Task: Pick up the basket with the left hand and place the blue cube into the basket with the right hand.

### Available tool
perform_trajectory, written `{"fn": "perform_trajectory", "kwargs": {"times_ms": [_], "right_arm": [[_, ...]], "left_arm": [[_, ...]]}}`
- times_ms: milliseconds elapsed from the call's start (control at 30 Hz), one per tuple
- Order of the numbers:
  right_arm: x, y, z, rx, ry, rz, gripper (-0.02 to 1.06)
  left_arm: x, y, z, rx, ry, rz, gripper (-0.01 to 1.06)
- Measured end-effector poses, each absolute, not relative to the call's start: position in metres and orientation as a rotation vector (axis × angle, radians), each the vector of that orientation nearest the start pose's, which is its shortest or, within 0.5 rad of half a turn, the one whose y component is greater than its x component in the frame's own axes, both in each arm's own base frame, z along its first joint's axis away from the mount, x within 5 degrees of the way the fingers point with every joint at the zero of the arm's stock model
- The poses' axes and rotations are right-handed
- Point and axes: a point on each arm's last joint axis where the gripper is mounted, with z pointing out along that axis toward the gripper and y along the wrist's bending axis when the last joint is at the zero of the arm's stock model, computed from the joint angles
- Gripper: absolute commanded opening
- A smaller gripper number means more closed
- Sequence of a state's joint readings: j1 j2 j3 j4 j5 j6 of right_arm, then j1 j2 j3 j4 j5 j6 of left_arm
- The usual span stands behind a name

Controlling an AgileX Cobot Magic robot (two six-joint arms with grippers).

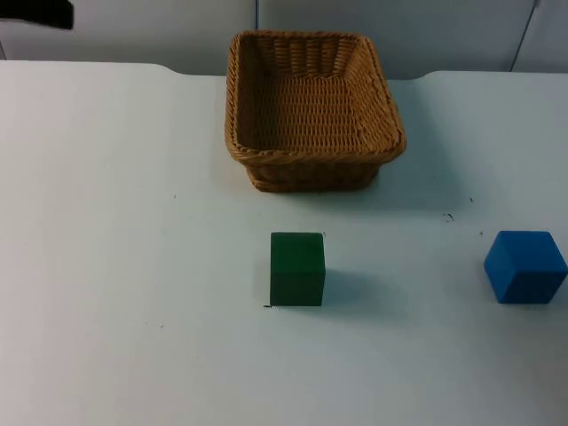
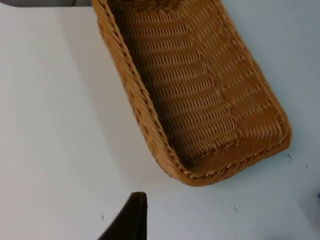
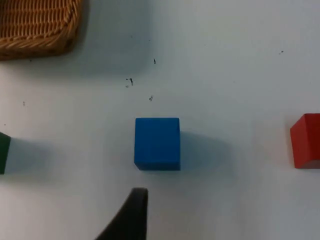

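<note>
White table (image 1: 106, 266): basket (image 1: 311, 111) far side, blue cube (image 1: 525, 266) apart, unmarked; L/R gripper finger states can't tell.

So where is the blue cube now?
In the top view the blue cube sits on the white table at the right edge, right of the green cube.

I am working over a laboratory test bench rather than any lived-in room: a bare white table top (image 1: 106, 266) runs back to a plain grey partition wall (image 1: 160, 27) with panel seams. What lies on it is a staged set of test props, a wicker basket (image 1: 312, 111) and plain coloured blocks, namely a green cube (image 1: 297, 268), a blue cube (image 1: 524, 266) and a red cube (image 3: 306, 140), set well apart. Small dark scuff marks (image 3: 130, 81) dot the table surface.
</note>
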State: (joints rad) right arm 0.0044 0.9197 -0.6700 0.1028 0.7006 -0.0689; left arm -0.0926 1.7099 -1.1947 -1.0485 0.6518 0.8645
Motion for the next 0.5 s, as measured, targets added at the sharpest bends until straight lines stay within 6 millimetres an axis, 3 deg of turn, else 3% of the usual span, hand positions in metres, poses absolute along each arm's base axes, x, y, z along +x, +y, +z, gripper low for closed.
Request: {"fn": "perform_trajectory", "kwargs": {"times_ms": [200, 500], "right_arm": [[0.170, 0.007, 0.283, -0.047, 2.432, 0.078, 1.04], [0.171, 0.010, 0.284, -0.073, 2.411, 0.111, 1.04]], "left_arm": [[0.404, -0.109, 0.225, 0.338, 2.352, -0.773, 1.05], [0.444, -0.117, 0.190, 0.302, 2.387, -0.800, 1.05]]}}
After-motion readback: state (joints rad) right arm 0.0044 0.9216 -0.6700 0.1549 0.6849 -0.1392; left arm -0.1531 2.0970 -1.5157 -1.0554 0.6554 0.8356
